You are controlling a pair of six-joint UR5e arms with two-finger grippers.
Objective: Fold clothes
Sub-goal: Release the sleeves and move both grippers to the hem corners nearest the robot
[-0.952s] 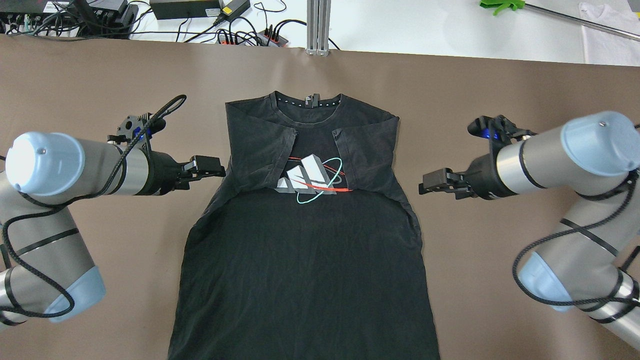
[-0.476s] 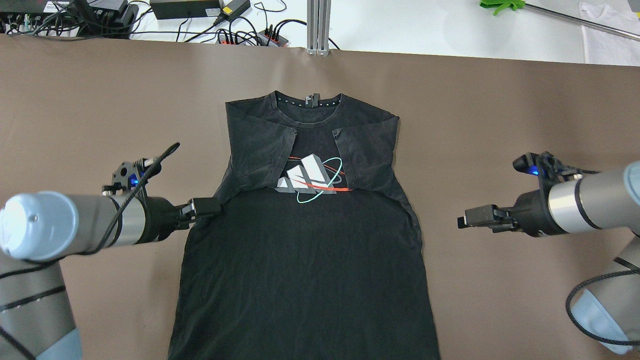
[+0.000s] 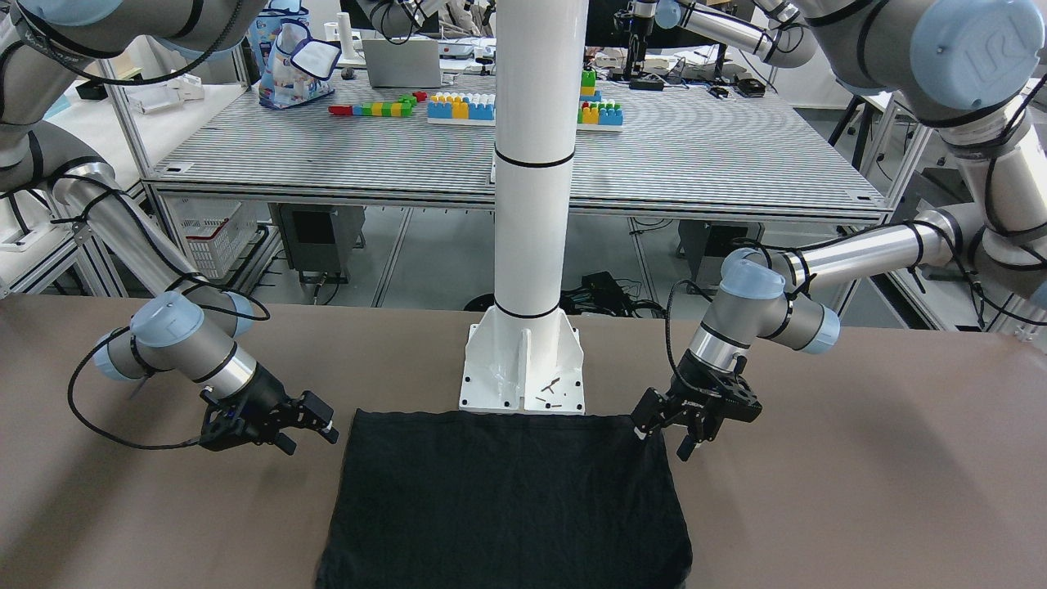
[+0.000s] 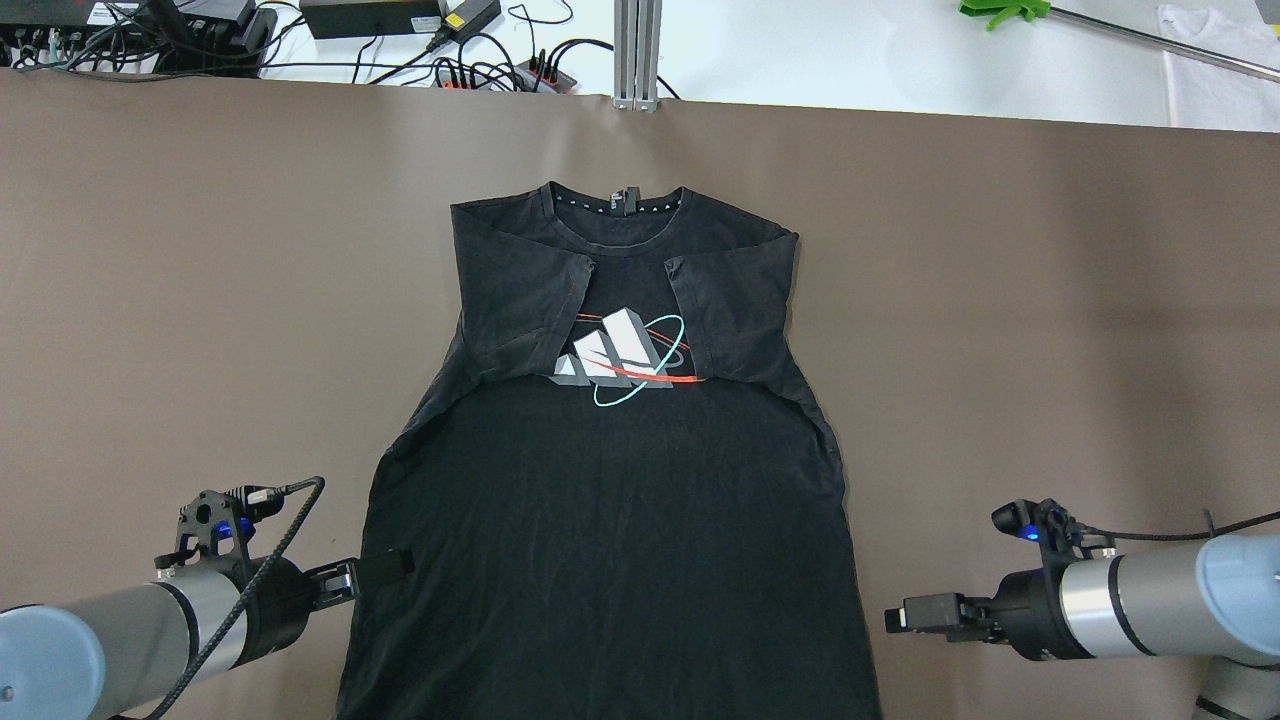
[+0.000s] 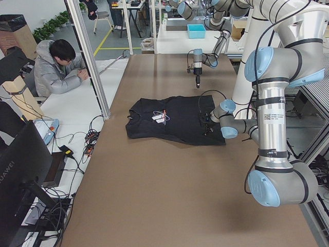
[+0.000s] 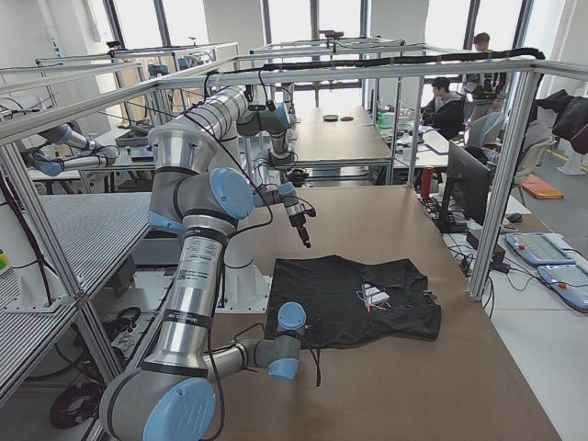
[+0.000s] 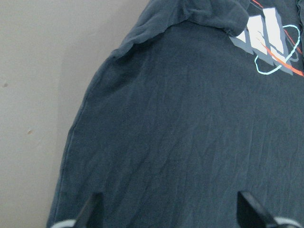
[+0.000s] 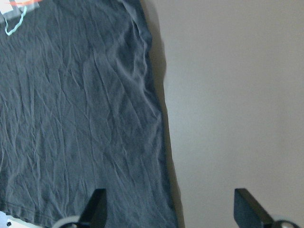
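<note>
– Both pairs of jaws: how do they stand?
– Apart, in each case. The left gripper (image 7: 168, 205) shows two dark fingertips (image 7: 89, 213) spread wide over wrinkled black cloth. The right gripper (image 8: 171, 198) shows the same spread, one tip over the cloth's edge and the other over bare table (image 8: 237, 95). Nothing is clamped.
– What cannot be made out?
– Whether the left tips touch the fabric: from overhead they are black against black. The black T-shirt (image 4: 610, 520) lies flat at the table's centre, front up, both sleeves folded inward across the chest. Its hem is cut off by the overhead view's lower edge, its collar end by the front-facing view's. In the front-facing view the hem lies just before the white pillar's base plate (image 3: 523, 372).
– Any writing?
– The chest print (image 4: 622, 358) is a figure: three slanted pale bars, a teal ring and a red stroke. The neck label (image 4: 622, 200) is too small to read. "HUAWEI" reads on the back of a monitor (image 5: 18, 175) in the left side view.
– And the arms?
– The left arm (image 4: 150, 625) and right arm (image 4: 1140, 600) lie low, forearms nearly level, reaching inward from opposite sides near the hem. The left gripper sits at one hem corner; the right is just beside the opposite edge, apart from it.
</note>
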